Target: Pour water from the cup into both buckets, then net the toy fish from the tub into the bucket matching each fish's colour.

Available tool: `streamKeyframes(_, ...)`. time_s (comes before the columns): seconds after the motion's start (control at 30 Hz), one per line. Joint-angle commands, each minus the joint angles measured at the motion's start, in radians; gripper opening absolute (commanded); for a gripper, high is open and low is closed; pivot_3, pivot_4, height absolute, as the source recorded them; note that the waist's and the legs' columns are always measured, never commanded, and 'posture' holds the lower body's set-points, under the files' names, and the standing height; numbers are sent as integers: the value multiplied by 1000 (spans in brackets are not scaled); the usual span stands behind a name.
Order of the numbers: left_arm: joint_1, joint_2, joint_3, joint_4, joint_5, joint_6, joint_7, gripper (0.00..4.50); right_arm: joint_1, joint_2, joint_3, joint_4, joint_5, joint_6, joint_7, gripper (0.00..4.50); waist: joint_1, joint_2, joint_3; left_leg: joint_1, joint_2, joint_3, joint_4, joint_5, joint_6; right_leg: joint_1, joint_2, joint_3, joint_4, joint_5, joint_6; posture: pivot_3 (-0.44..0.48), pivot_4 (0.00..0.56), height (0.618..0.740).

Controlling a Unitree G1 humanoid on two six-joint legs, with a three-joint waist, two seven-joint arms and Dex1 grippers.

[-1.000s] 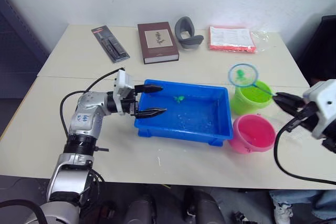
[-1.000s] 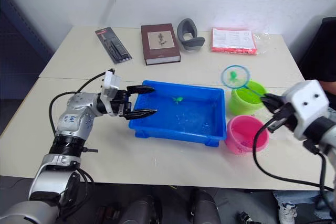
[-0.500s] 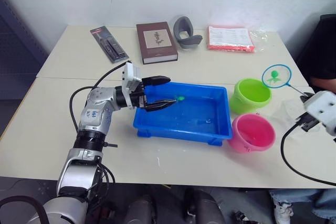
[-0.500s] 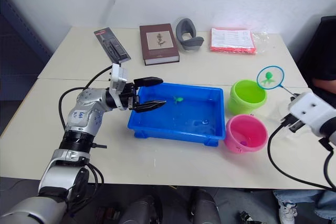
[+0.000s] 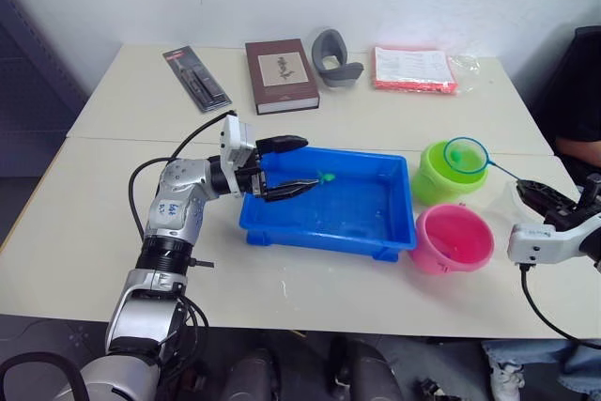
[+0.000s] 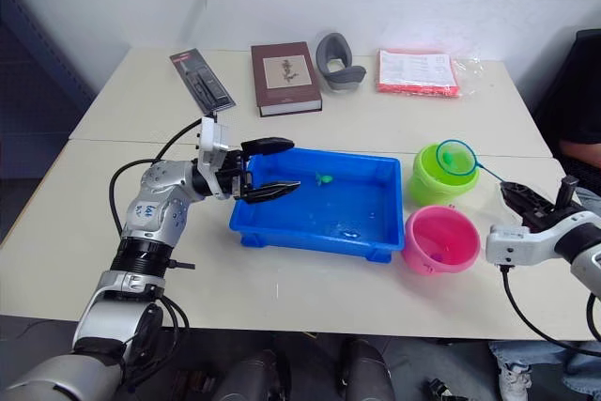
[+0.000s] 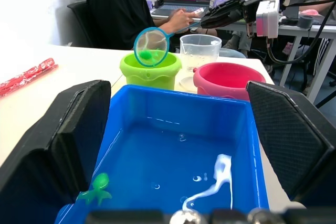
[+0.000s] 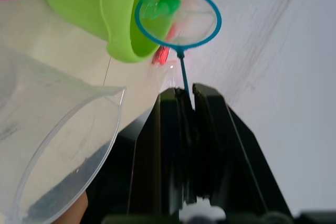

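The blue tub lies mid-table with one green toy fish at its far side. My left gripper stands open over the tub's left end, fingers apart above the water. To the tub's right stand the lime green bucket and the pink bucket. My right gripper is shut on the thin handle of a blue-rimmed net, whose hoop hangs over the green bucket with a green fish in it. The clear cup stands to the right of the buckets, close to my right gripper.
At the table's far side lie a black packaged tool, a brown book, a grey curved object and a red-and-white packet. A person sits at a laptop beyond the table's right end.
My right gripper has dropped lower and swung the net from right of the green bucket back over its rim. My left gripper went from the tub's left rim to over its left end.
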Motion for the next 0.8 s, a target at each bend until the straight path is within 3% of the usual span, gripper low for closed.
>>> streamKeyframes(0.03,-7,-6,-1,-18,-6,-26,-7,4440,-8,-29,-56,8,8,-34,-34,0,0,0,0,0,0,0,0,0,0,0,0,0,0,0,0,0,150,740)
streamKeyframes(0.6,-9,2,0,-6,-1,-42,-17,4440,-5,-35,-83,48,44,-64,-3,0,1,0,0,0,0,0,0,0,0,1,0,0,-1,0,0,0,150,740)
streamKeyframes(0.67,-8,7,5,-6,0,-46,-12,4440,-9,-6,-102,23,101,-43,22,0,0,0,0,0,0,-1,0,0,0,1,0,0,-1,0,0,0,150,740)
streamKeyframes(0.8,11,48,29,-15,-12,-34,-26,4440,-67,87,-86,-151,481,138,228,0,-4,0,0,0,1,-2,0,0,0,2,2,-1,-2,0,0,0,150,740)
